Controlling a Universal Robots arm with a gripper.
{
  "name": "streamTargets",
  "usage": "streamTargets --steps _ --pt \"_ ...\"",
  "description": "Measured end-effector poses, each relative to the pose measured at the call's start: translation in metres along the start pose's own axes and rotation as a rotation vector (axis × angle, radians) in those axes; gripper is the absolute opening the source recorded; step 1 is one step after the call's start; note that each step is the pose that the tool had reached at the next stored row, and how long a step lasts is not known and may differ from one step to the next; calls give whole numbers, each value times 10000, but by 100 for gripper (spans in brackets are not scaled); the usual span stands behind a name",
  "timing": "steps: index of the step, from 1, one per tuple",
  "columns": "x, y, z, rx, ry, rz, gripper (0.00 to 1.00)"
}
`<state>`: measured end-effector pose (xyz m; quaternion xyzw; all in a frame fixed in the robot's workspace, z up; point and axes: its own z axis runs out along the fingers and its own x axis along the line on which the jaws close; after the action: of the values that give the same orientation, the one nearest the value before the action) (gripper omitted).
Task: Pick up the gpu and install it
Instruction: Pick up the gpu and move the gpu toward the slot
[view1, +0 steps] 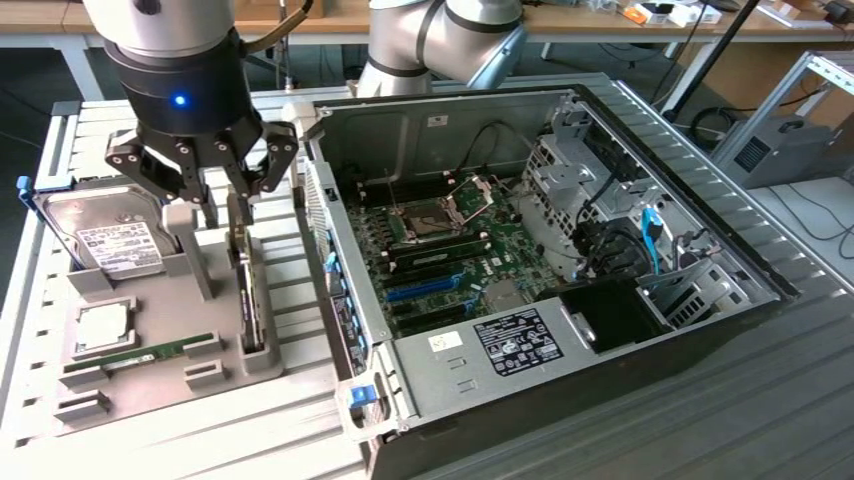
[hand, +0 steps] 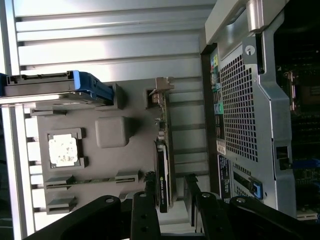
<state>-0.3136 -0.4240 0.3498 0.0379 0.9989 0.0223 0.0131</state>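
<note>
Gripper (hand: 171, 196) is hovering released, jaws astride the gpu (hand: 162, 176) standing on edge in the grey holder (hand: 95, 165) at 9 o'clock of the computer case (view1: 441, 120) in the exterior view; uneven closing is probably risking tilting and jamming the card.
</note>
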Motion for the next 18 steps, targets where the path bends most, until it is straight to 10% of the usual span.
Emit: streamTargets --steps 18 --pt "3 -5 105 2 2 0 36"
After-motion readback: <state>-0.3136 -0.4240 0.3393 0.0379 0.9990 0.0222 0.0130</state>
